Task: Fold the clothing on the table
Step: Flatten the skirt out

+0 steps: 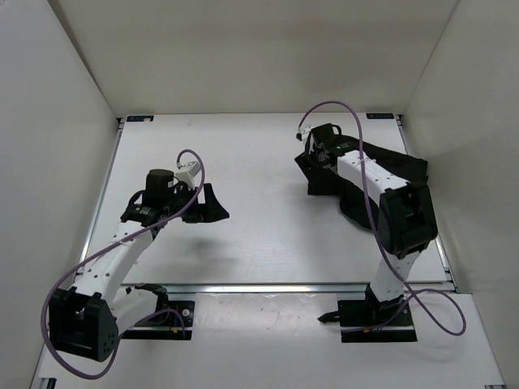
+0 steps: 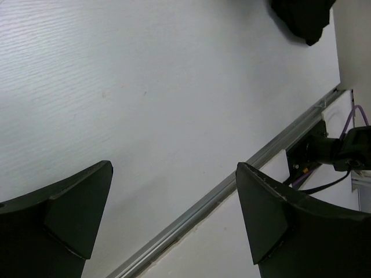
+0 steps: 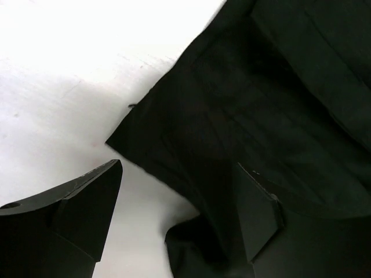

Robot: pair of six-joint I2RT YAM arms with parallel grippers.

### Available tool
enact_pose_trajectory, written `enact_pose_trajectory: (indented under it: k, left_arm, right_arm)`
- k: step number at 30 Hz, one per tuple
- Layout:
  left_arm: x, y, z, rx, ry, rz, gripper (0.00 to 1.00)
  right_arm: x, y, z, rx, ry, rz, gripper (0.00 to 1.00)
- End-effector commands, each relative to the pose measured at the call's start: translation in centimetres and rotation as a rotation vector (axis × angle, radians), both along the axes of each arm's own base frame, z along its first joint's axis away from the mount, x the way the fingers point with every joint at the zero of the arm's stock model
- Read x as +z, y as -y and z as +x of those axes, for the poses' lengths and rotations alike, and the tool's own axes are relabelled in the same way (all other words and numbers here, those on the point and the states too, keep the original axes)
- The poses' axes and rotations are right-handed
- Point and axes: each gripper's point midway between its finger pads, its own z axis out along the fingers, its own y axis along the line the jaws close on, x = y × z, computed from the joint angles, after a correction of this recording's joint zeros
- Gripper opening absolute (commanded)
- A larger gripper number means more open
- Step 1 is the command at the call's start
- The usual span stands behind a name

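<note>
Table (image 1: 243, 243): carrying the clothing toward its far right side.
Clothing (image 3: 261, 104): lying bunched, partly under the right arm.
Right gripper (image 3: 179, 174): hanging released, jaws spread over a fabric edge; it should probably be pinching one edge, not stacked layers.
Left gripper (image 2: 174, 168): hanging released over bare table, well apart from the clothing.

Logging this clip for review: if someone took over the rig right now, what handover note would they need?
Left gripper: open, empty, over bare table on the left side, well away from the clothing.
Right gripper: open, straddling an edge of the clothing, gripping nothing.
Clothing: a rumpled heap at the table's far right.
Done: no tidy fold visible.
Left: grasp an edge, spread it out, fold it.
</note>
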Motion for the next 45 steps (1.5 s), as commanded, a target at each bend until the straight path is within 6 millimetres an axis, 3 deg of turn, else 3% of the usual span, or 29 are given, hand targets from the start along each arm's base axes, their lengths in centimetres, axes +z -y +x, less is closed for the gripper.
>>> enact_pose_trajectory:
  k: [1,3,6,7,8,9,10,11,13,14,15,17,18,19,20,21,22,23,24,25,26,27,28,29,30,34,37,40,45]
  left_arm:
    - [-0.7,-0.5,0.6,-0.003,0.008,0.008,0.98]
    - [-1.0,-0.8,0.9,0.003,0.006,0.032,0.99]
    - [-1.7,-1.0,1.2,0.004,-0.01,0.046,0.99]
    - [-1.9,-1.1,1.3,0.005,-0.021,0.044,0.99]
    - [-2.1,-1.2,1.3,0.003,-0.03,0.05,0.99]
    - [-2.5,-1.2,1.1,0.0,-0.048,0.054,0.99]
    - [-2.0,-1.3,1.4,0.002,-0.033,0.054,0.97]
    - [-2.0,-1.5,1.4,-0.003,-0.024,0.062,0.88]
    - [-1.4,-1.5,2.1,-0.003,-0.016,0.055,0.66]
    - [-0.8,-1.4,2.6,-0.005,-0.004,0.043,0.51]
    - [-0.3,-1.2,2.7,-0.013,-0.006,0.022,0.39]
    - [1.4,-0.9,3.5,-0.017,0.004,-0.024,0.04]
    - [2.0,-0.8,3.7,-0.02,0.015,-0.033,0.0]
    - [3.0,-0.8,4.0,-0.026,0.042,-0.046,0.0]
    - [4.0,-0.7,4.1,-0.036,0.068,-0.064,0.0]
    - [4.4,-0.9,4.5,-0.024,0.088,-0.062,0.0]
    - [4.8,-0.7,4.5,-0.035,0.105,-0.069,0.0]
    - [5.4,-0.6,4.5,-0.039,0.116,-0.083,0.03]
    - [5.8,-0.5,4.4,-0.048,0.124,-0.087,0.24]
    - [5.9,-0.5,4.5,-0.035,0.127,-0.088,0.31]
    - [6.0,-0.3,4.3,-0.039,0.128,-0.097,0.34]
    - [5.9,-0.1,4.1,-0.04,0.126,-0.107,0.39]
    - [5.8,-0.1,4.1,-0.036,0.124,-0.112,0.43]
    - [5.2,0.2,4.0,-0.036,0.114,-0.108,0.47]
    - [4.4,0.4,4.0,-0.027,0.1,-0.092,0.56]
    - [0.0,1.2,2.5,-0.009,0.008,-0.001,0.7]
    - [-2.7,2.0,0.5,-0.011,-0.101,-0.006,0.69]
    - [-5.7,2.9,-3.0,-0.038,-0.234,0.007,0.67]
    - [-8.1,5.1,-7.9,-0.063,-0.375,-0.008,0.62]
  right_arm:
    - [0.9,0.0,2.9,0.018,0.075,-0.029,0.74]
    - [-1.0,0.0,3.2,0.02,0.046,-0.074,0.74]
    - [-2.4,-0.1,3.8,0.0,0.032,-0.124,0.57]
    - [-2.1,-0.3,4.2,-0.009,0.039,-0.131,0.43]
    - [-2.5,-0.3,4.3,-0.017,0.026,-0.148,0.16]
    - [-2.5,-0.3,4.0,-0.02,0.014,-0.15,0.01]
    - [-1.5,-1.6,4.1,-0.01,0.033,-0.133,0.0]
    - [-0.4,-1.9,4.3,-0.007,0.045,-0.119,0.0]
    - [2.9,-5.0,3.5,0.05,0.087,-0.063,0.0]
    - [4.2,-7.3,2.7,0.102,0.091,-0.028,0.0]
    - [6.5,-8.1,1.9,0.123,0.113,0.001,0.0]
    - [9.3,-10.9,-0.8,0.162,0.109,0.106,0.0]
    - [10.1,-11.0,-1.9,0.156,0.097,0.13,0.0]
    - [11.5,-12.1,-3.8,0.15,0.086,0.217,0.0]
    - [10.6,-12.6,-5.5,0.142,0.022,0.274,0.0]
    - [10.2,-12.1,-7.7,0.126,-0.02,0.322,0.0]
    - [11.4,-12.2,-9.5,0.144,-0.015,0.372,0.0]
    - [10.8,-11.6,-11.8,0.128,-0.045,0.415,0.0]
    - [8.4,-10.8,-13.8,0.105,-0.115,0.419,0.0]
    - [8.0,-9.6,-15.6,0.091,-0.124,0.441,0.0]
    - [9.4,-9.2,-16.7,0.085,-0.104,0.519,0.0]
    - [8.0,-8.3,-17.6,0.054,-0.141,0.554,0.0]
    - [7.8,-7.2,-18.5,0.039,-0.117,0.595,0.0]
    - [9.0,-6.2,-18.8,0.021,-0.081,0.66,0.0]
    - [8.6,-5.1,-19.4,-0.011,-0.077,0.704,0.0]
    - [7.6,-3.4,-20.3,-0.058,-0.087,0.779,0.0]
    - [6.7,-3.3,-21.0,-0.064,-0.102,0.759,0.0]
    - [5.9,-3.5,-21.2,-0.065,-0.11,0.748,0.0]
    - [5.3,-3.4,-21.3,-0.07,-0.109,0.742,0.0]
